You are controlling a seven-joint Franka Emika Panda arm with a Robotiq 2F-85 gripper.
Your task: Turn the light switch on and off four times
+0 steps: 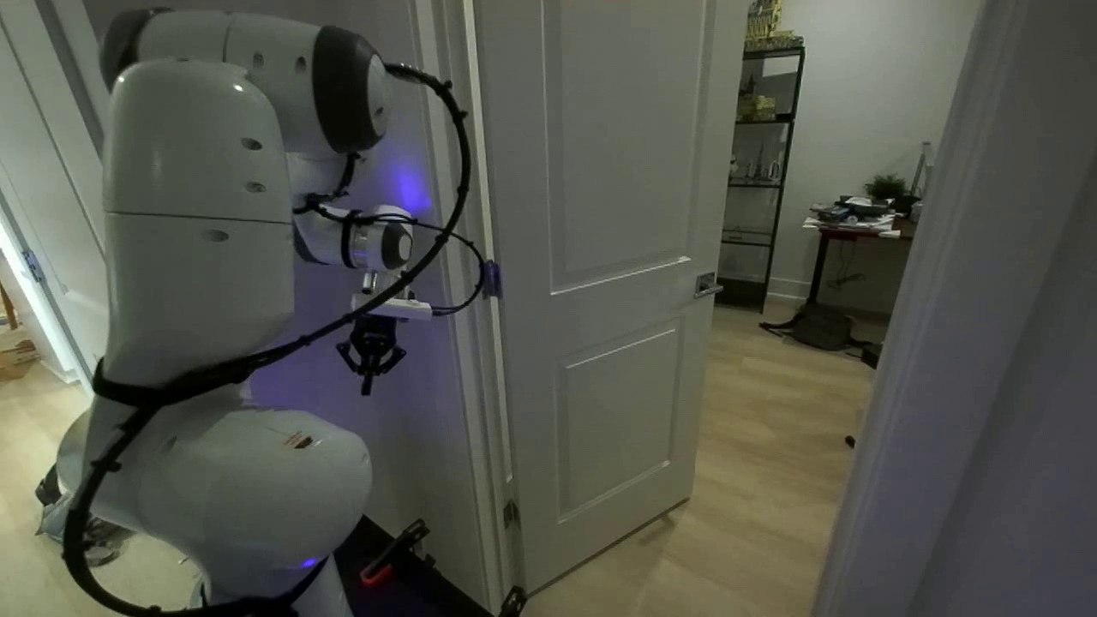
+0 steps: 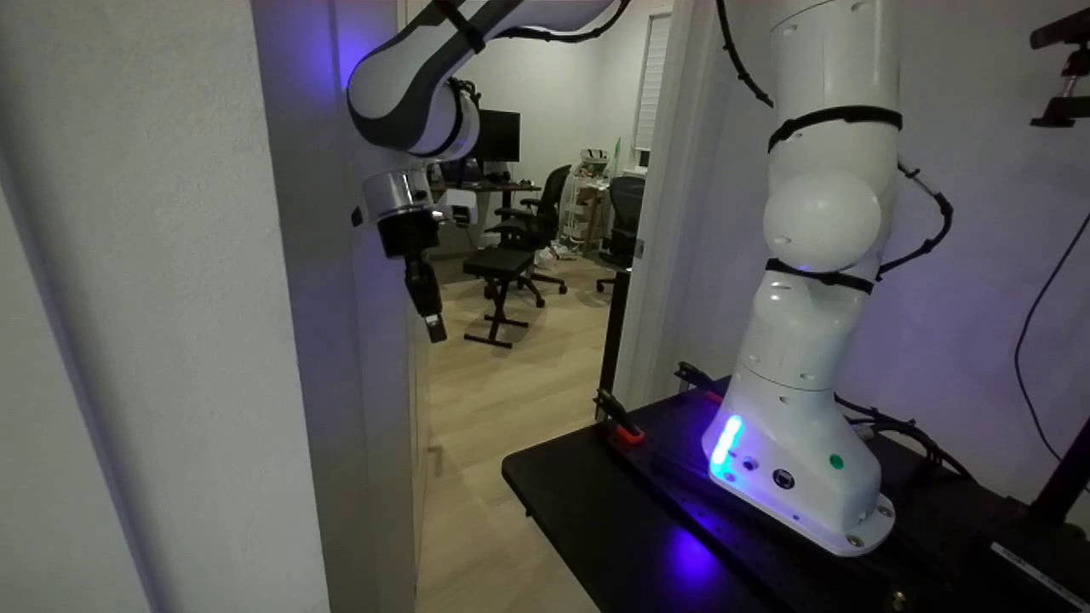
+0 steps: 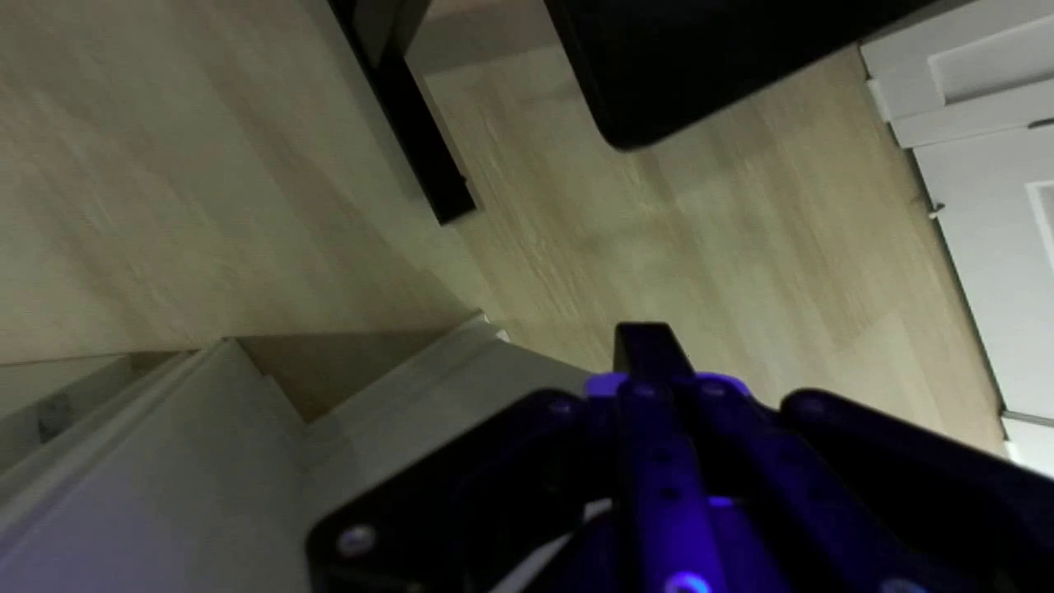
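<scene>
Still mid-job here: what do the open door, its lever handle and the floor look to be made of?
Door: probably painted wood or composite, whitish and smooth, with moulded panels.
Lever handle: likely metal, judging by its silvery, shiny look.
Floor: wood or wood-look laminate, pale and low-sheen, with streaky grain; which of the two, I can't tell.

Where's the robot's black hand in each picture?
In an exterior view: hand, left of the white door, just below mid-height.
In an exterior view: hand, left of the black stool, near mid-height.
In the wrist view: hand, low, right of centre.
Shared landmark: pale wooden floor.
</scene>
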